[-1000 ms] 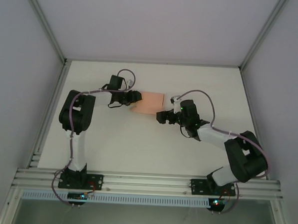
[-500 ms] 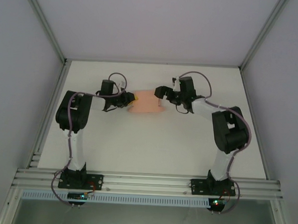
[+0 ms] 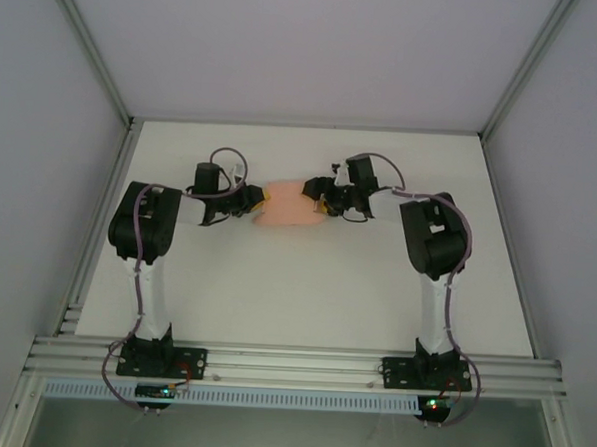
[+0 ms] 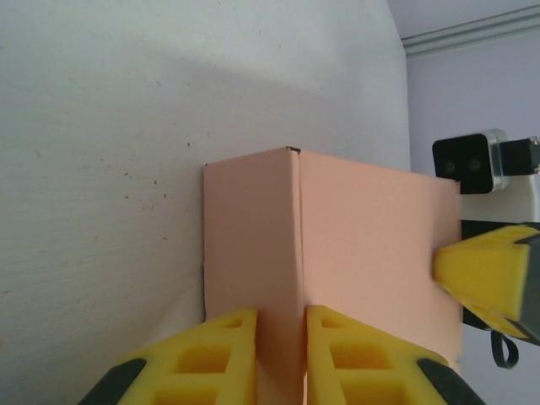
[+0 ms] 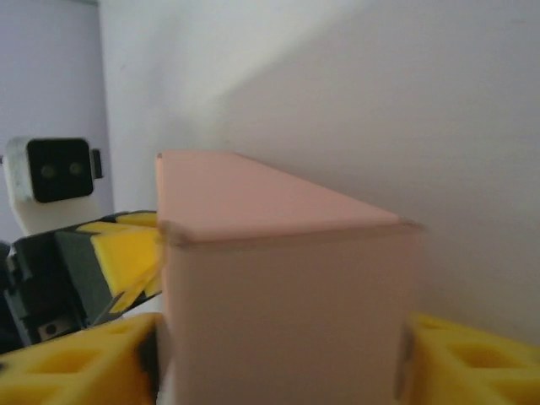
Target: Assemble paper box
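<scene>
**Item 1 – paper box** [image 3: 291,205]: salmon-pink card, plain. It sits far-centre on the white table [image 3: 305,294], betw. the two grippers. In the left wrist view I see the paper box [image 4: 371,245] as a narrow panel and a wide panel meeting at a sharp fold. In the right wrist view the paper box [image 5: 278,278] shows a flat top face and a near wall, blurred up close.

**Item 2 – left gripper** [image 3: 254,198]: at the box's left end. In its own view the left gripper [image 4: 281,316] has its yellow pads nearly together. They stand slightly open around the folded edge of card, so I log no hold on the box.

**Item 3 – right gripper** [image 3: 321,198]: at the box's right end. In its own view the right gripper [image 5: 278,359] has a yellow finger on each side of the box, pads near both side walls. I log it as still closing on the box across its width. One fingertip [image 4: 481,278] touches the box's far edge.

**Item 4 – arms:** both reach fwd from the near edge, wrists turned in toward each other.
</scene>
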`<state>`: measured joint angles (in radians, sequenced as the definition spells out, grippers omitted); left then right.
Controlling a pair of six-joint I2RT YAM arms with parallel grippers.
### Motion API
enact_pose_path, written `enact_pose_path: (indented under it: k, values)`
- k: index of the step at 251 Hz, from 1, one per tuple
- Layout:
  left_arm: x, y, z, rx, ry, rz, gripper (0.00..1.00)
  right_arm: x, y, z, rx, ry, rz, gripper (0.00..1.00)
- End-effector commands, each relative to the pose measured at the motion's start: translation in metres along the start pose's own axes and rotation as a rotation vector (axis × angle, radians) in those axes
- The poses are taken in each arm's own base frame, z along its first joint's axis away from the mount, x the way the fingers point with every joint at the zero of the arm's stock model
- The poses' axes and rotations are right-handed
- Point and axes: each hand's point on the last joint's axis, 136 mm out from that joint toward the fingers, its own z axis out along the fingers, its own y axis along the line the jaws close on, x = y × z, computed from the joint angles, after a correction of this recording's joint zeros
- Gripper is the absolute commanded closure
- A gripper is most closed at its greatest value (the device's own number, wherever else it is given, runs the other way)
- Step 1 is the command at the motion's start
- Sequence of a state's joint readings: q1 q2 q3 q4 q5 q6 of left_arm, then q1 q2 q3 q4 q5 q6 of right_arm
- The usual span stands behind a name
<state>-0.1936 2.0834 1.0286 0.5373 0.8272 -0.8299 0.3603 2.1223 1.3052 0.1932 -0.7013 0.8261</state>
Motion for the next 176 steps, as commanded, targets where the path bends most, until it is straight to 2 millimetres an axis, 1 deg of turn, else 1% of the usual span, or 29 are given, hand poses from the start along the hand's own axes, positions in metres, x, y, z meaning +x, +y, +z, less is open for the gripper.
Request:
enact_pose_path:
  k: [1,13,24,40,56,64,74,78,80,94,105,113,131,146,160,176]
  values:
    - [0.018,0.028,0.002,-0.074,0.044,-0.05,0.82,-0.006,0.034,-0.002,-0.129,0.01,0.01,0.49]
    - [0.015,0.02,0.001,-0.061,0.04,-0.022,0.77,-0.005,0.04,-0.006,-0.133,0.009,-0.002,0.51]
    - [0.011,0.009,-0.001,-0.047,0.028,0.021,0.7,-0.004,0.044,-0.011,-0.132,0.009,-0.013,0.52]
    - [0.001,-0.013,-0.008,-0.03,-0.006,0.114,0.54,-0.002,0.048,-0.019,-0.117,0.005,-0.016,0.53]
    - [-0.007,-0.035,-0.016,-0.044,-0.049,0.225,0.45,0.0,0.05,-0.028,-0.097,0.005,-0.011,0.52]
    - [-0.008,-0.05,-0.02,-0.043,-0.065,0.301,0.33,0.002,0.049,-0.033,-0.075,0.005,-0.004,0.52]
    - [-0.006,-0.066,-0.024,-0.056,-0.084,0.392,0.14,0.006,0.044,-0.039,-0.032,0.011,0.016,0.53]
    - [-0.005,-0.072,-0.026,-0.066,-0.09,0.428,0.03,0.007,0.042,-0.042,-0.012,0.017,0.03,0.53]
    - [-0.004,-0.074,-0.026,-0.07,-0.093,0.449,0.01,0.008,0.04,-0.044,0.004,0.02,0.044,0.53]
    - [0.005,-0.097,-0.029,-0.102,-0.114,0.622,0.0,0.015,0.033,-0.054,0.062,0.049,0.102,0.53]
    - [0.012,-0.11,-0.032,-0.154,-0.14,0.759,0.0,0.021,0.027,-0.063,0.095,0.07,0.145,0.56]
    - [0.021,-0.121,-0.032,-0.174,-0.146,0.883,0.0,0.025,0.026,-0.069,0.108,0.084,0.186,0.57]
    - [0.044,-0.139,-0.031,-0.244,-0.168,1.174,0.0,0.035,0.027,-0.082,0.116,0.124,0.256,0.57]
    - [0.07,-0.149,-0.027,-0.252,-0.137,1.422,0.0,0.041,0.032,-0.092,0.101,0.154,0.321,0.58]
    - [0.092,-0.154,-0.023,-0.24,-0.104,1.584,0.0,0.045,0.032,-0.102,0.107,0.162,0.387,0.61]
    - [0.103,-0.161,-0.02,-0.27,-0.104,1.701,0.0,0.048,0.032,-0.112,0.094,0.163,0.465,0.65]
